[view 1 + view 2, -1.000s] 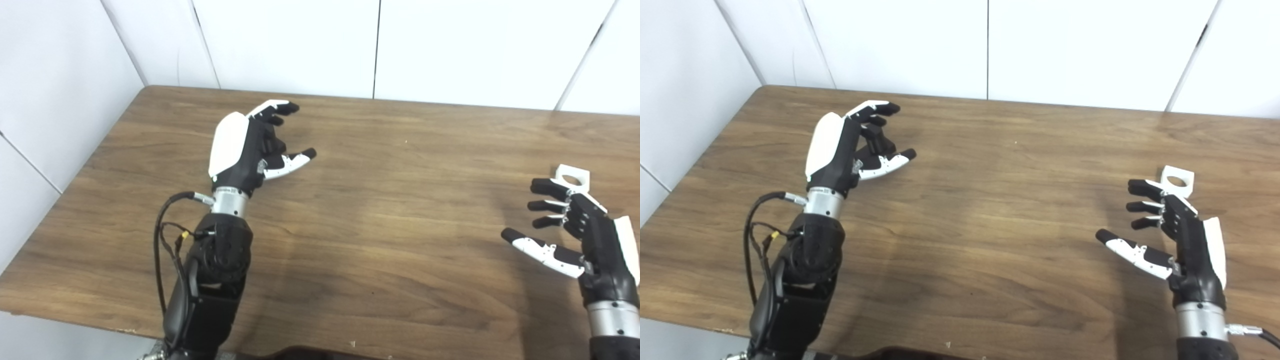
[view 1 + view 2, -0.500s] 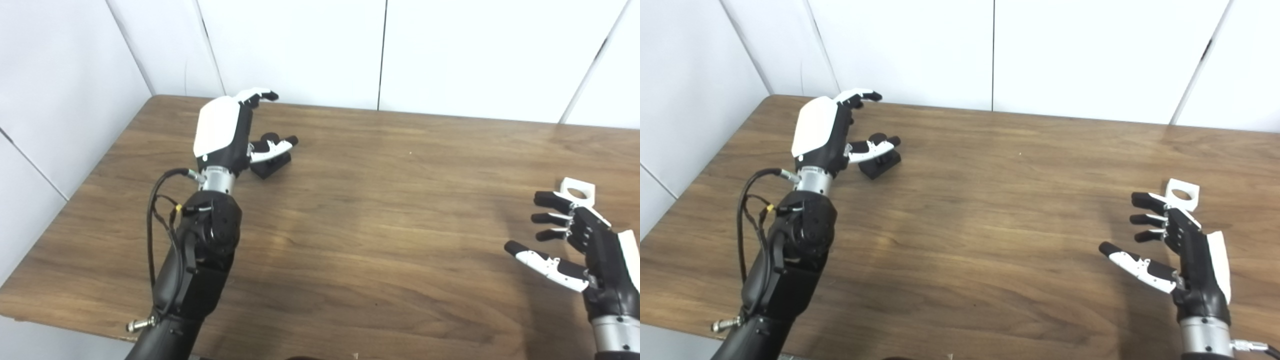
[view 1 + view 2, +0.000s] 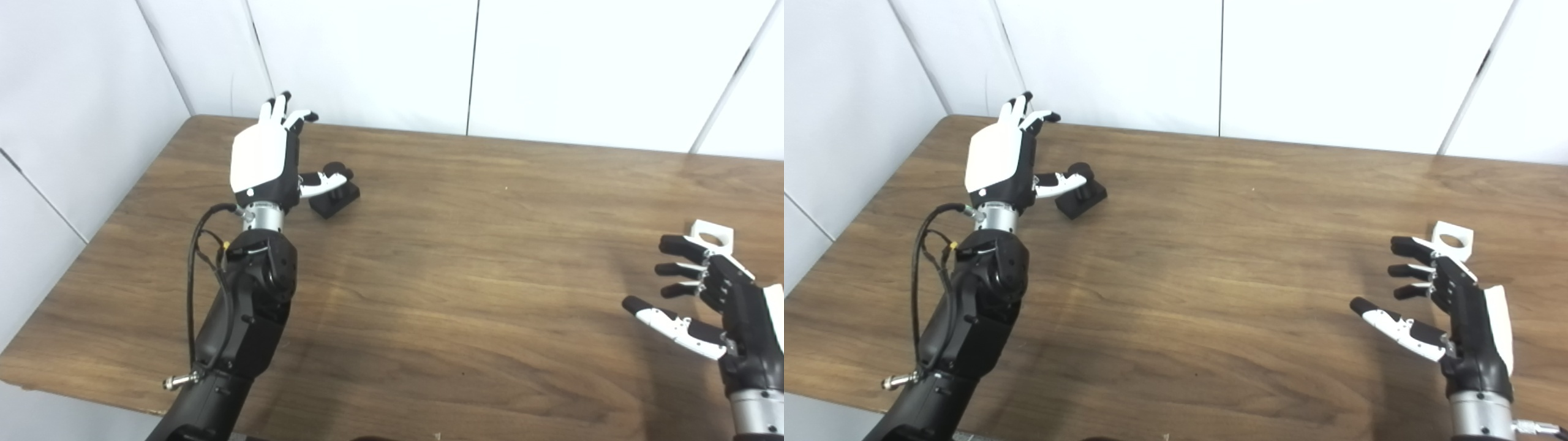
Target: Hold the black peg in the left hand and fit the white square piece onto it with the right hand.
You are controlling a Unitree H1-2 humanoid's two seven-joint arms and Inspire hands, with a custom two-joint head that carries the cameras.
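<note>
peg (image 3: 334, 196) lies on your desk (image 3: 465, 257) beside the spread left hand (image 3: 264, 160); right hand (image 3: 716, 294) spread near the square piece (image 3: 710, 234).

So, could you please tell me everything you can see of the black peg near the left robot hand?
The peg is matte black all over, likely plastic: a flat, roughly rectangular base lying on the table with a short round post rising from it. It sits at the table's far left, turned at an angle to the edges. The left robot hand is open just beside it, thumb reaching over toward the post; whether the thumb touches it cannot be told. Nothing else is near it.
</note>
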